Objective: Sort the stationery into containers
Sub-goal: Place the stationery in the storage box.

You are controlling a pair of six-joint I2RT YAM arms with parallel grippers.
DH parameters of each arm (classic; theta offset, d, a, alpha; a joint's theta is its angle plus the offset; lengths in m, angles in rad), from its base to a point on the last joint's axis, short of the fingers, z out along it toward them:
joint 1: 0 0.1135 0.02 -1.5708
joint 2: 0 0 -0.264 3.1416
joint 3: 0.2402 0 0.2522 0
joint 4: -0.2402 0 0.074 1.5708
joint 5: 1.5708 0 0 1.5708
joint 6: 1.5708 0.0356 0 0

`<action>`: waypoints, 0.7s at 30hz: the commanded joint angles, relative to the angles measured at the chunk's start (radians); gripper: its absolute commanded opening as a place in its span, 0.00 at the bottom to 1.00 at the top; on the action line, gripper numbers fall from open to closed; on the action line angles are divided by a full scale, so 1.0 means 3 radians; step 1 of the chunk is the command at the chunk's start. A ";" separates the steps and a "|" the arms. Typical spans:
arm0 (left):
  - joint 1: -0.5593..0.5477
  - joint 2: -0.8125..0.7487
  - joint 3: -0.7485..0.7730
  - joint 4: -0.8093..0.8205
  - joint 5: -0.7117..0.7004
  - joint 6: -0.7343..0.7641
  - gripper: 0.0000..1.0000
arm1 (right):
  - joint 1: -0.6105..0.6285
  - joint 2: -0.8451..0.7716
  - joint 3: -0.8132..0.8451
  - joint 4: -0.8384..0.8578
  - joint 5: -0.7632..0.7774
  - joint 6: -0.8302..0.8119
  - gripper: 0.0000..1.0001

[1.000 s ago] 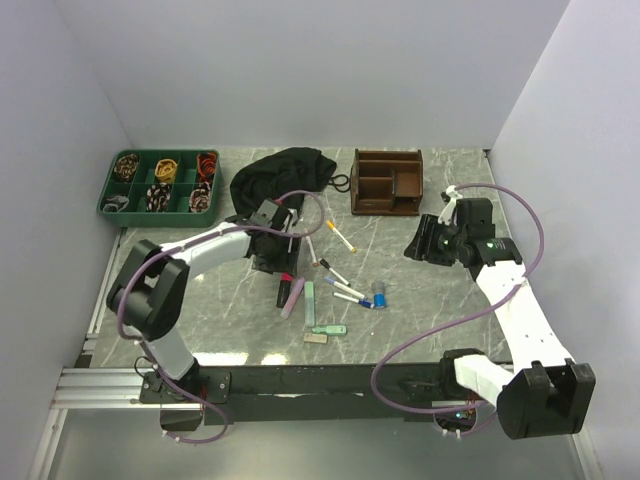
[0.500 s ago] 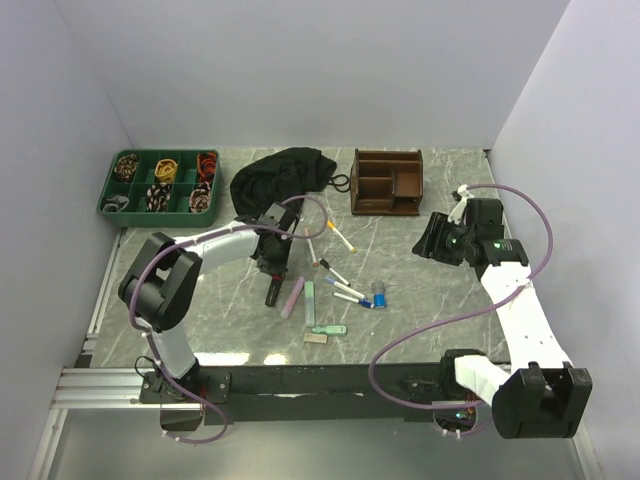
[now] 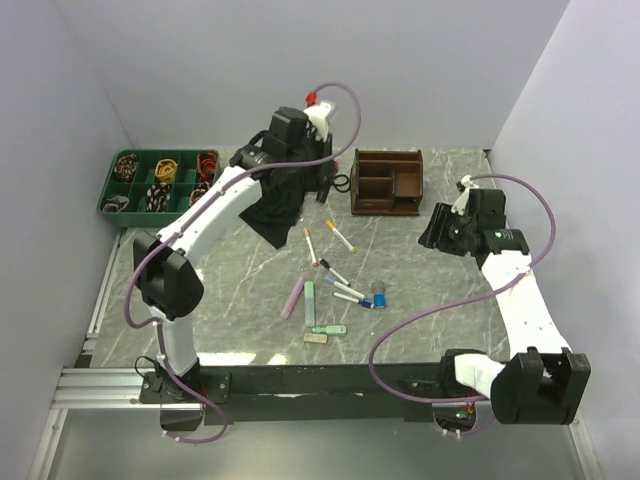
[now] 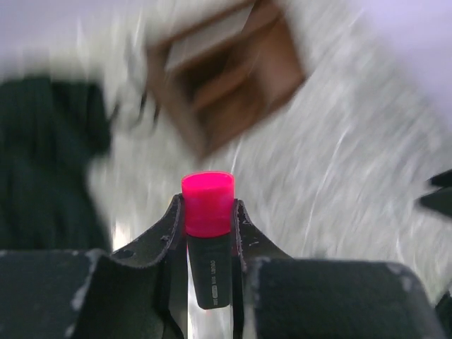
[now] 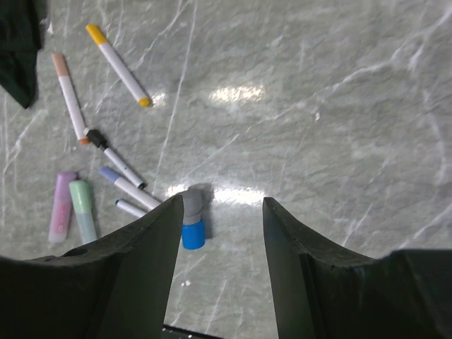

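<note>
Green tray (image 3: pixel 160 183), far left: coiled patterned bands (image 3: pixel 160 170) in its compartments. Wooden organiser (image 3: pixel 386 181), far centre. The left wrist view reveals a pink-capped marker (image 4: pixel 208 201) clamped between the left fingers (image 4: pixel 171 226), raised near the organiser. Right fingers (image 5: pixel 152 254) apart, holding nothing, over a blue-capped piece (image 5: pixel 192 229) on the desk (image 5: pixel 339 141).

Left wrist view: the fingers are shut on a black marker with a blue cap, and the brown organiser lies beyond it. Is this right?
No: the cap is pink, not blue, as the left wrist view shows. The rest holds: fingers shut on the black marker, brown organiser beyond it.
</note>
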 commanded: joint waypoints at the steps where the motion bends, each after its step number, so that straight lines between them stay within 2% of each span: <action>1: -0.0056 0.0033 -0.0346 0.1622 0.0526 0.0344 0.01 | -0.0036 0.0052 0.0121 0.0192 0.0188 -0.0132 0.56; 2: -0.0061 0.0058 -0.0586 0.2376 0.0593 0.0380 0.01 | -0.0041 0.0063 0.0136 0.0192 0.0224 -0.0148 0.56; 5: -0.0076 0.0298 -0.0762 0.3500 0.0722 0.0538 0.01 | -0.0036 0.0134 0.0208 0.0197 0.0245 -0.0194 0.56; 8: -0.0097 0.0799 -0.0247 0.3605 0.0651 0.0677 0.01 | -0.0041 0.0211 0.0300 0.0203 0.0275 -0.0234 0.56; 11: -0.0102 0.1208 0.0030 0.3998 0.0589 0.0702 0.01 | -0.0041 0.0252 0.0356 0.0218 0.0316 -0.0280 0.56; 12: -0.0112 0.1391 0.0112 0.4096 0.0559 0.0854 0.01 | -0.0046 0.0262 0.0357 0.0218 0.0327 -0.0286 0.56; 16: -0.0117 0.1796 0.0725 0.3943 0.0497 0.0886 0.01 | -0.0061 0.0318 0.0351 0.0218 0.0337 -0.0291 0.57; 21: -0.0107 0.1960 0.0690 0.4081 0.0481 0.0892 0.01 | -0.0072 0.0405 0.0341 0.0218 0.0332 -0.0306 0.57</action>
